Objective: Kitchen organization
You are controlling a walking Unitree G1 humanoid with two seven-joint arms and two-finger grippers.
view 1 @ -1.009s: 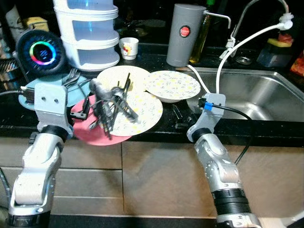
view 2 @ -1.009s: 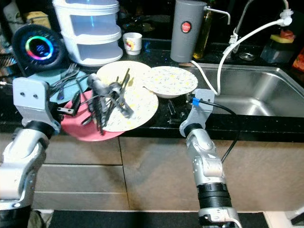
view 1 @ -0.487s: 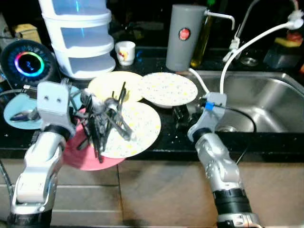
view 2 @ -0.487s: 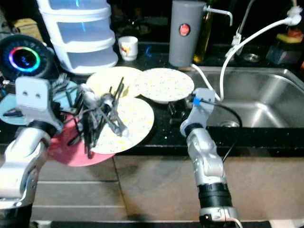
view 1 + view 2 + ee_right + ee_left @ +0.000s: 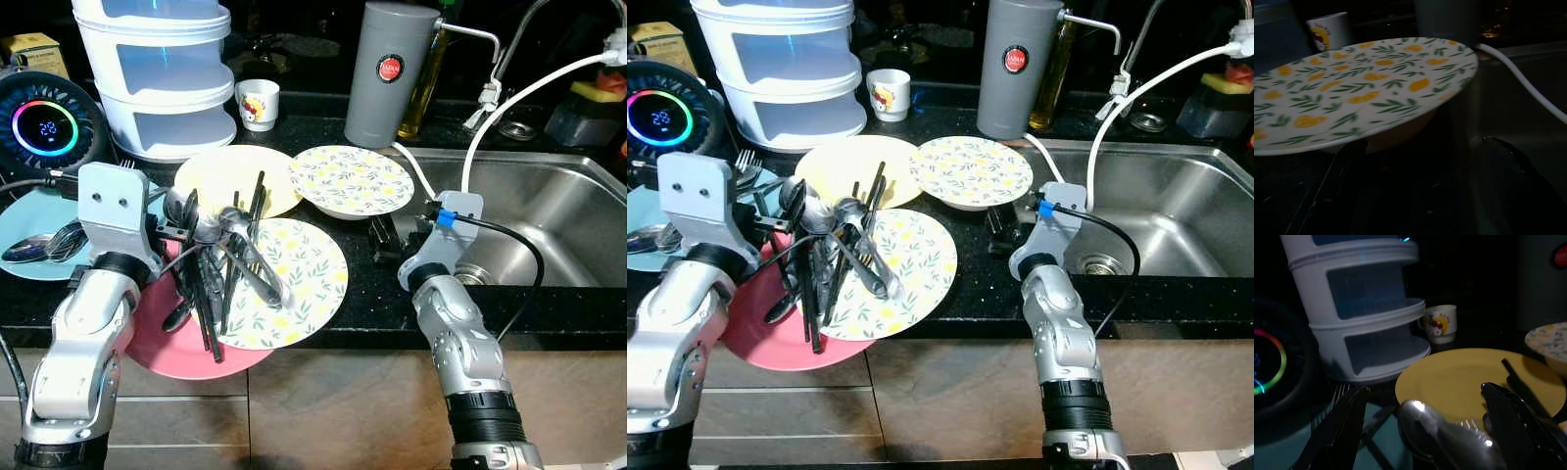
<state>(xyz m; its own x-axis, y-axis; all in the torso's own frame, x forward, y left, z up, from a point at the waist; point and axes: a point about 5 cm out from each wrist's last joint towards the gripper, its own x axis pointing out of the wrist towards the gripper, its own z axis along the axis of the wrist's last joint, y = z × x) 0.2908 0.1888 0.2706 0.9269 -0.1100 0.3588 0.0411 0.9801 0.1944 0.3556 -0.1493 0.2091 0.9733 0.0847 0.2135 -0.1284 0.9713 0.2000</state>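
A pile of spoons and black chopsticks point(image 5: 223, 259) lies across a leaf-patterned plate point(image 5: 309, 284), which overlaps a pink plate point(image 5: 181, 348) at the counter's front edge. Behind them sit a plain yellow plate point(image 5: 230, 176) and a leaf-patterned bowl point(image 5: 353, 181). My left gripper point(image 5: 1424, 389) stands open at the left side of the pile, with a spoon point(image 5: 1449, 435) between its fingers. My right gripper point(image 5: 1424, 143) is open on the black counter, just below the bowl's rim point(image 5: 1366, 83) and beside the sink.
A white tiered container point(image 5: 157, 78), a small cup point(image 5: 259, 104), a grey canister point(image 5: 387, 73) and an oil bottle point(image 5: 423, 83) stand at the back. A round device with a glowing ring point(image 5: 44, 122) and a blue plate point(image 5: 29, 220) with cutlery are left. The steel sink point(image 5: 558, 225) and white hose point(image 5: 490, 108) are right.
The whole picture has shifted and sharpened as the camera moved. Both grippers stay by the same things, the left at the cutlery pile and the right near the bowl.
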